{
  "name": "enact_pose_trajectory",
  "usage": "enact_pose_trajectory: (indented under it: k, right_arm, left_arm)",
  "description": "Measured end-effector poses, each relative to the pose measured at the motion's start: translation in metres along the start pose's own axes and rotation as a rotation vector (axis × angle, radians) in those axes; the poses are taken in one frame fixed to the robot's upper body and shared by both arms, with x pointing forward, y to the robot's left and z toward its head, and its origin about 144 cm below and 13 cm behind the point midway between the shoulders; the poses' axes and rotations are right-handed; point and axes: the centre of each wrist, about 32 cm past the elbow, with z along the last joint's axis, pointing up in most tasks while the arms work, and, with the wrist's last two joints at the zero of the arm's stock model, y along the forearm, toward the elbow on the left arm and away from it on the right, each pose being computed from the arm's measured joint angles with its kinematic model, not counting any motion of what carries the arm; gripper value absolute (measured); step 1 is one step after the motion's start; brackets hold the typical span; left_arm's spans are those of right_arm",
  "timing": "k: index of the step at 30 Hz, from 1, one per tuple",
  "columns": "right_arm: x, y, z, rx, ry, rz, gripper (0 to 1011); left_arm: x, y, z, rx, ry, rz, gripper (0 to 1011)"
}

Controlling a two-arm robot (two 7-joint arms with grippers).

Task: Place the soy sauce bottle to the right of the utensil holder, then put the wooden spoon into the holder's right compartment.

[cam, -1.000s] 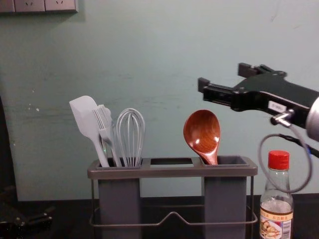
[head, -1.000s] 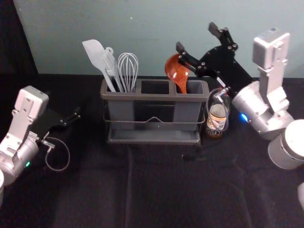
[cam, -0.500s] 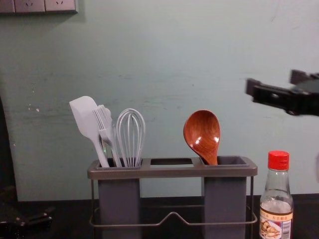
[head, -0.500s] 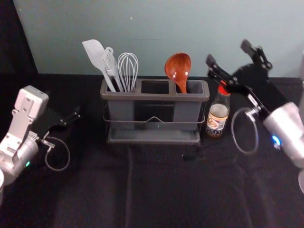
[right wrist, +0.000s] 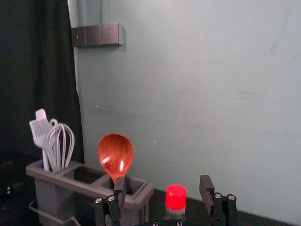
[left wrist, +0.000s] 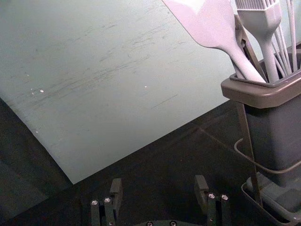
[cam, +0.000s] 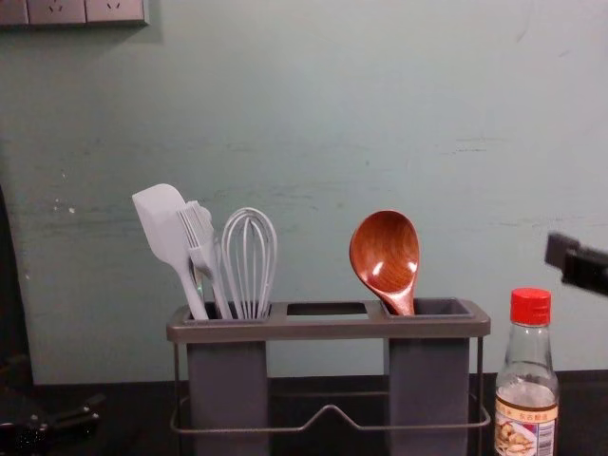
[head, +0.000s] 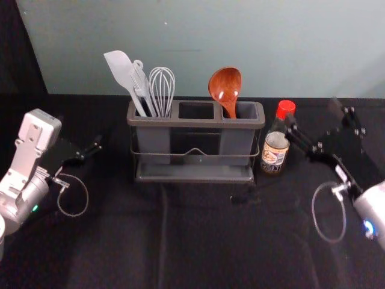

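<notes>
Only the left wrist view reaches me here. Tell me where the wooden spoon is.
Observer: The wooden spoon stands bowl up in the right compartment of the utensil holder.
Operator: Report on the soy sauce bottle.
Observer: The soy sauce bottle stands upright to the right of the holder, with its red cap on.
Operator: Now the right gripper.
Observer: The right gripper has its fingers open and holds nothing; the chest view shows part of it higher than the cap and off to the right, with a gap between them.
</notes>
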Motion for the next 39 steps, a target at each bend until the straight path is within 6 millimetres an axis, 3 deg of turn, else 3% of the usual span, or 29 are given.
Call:
enact_pose_trajectory:
  k: [6,18,39]
  right_arm:
    - [-0.009,-0.014,-0.014,-0.025,0.007,-0.031,1002]
    - [-0.02,-0.023,-0.053,-0.132,0.048,-0.127,1002]
    - [-0.02,-0.016,-0.077,-0.188,0.022,-0.119,1002]
  left_arm:
    - [0.0,0.0,0.0,0.0,0.0,0.0,1005]
    - [0.0,0.0,0.0,0.0,0.0,0.0,1005]
    - [0.0,0.0,0.0,0.0,0.0,0.0,1005]
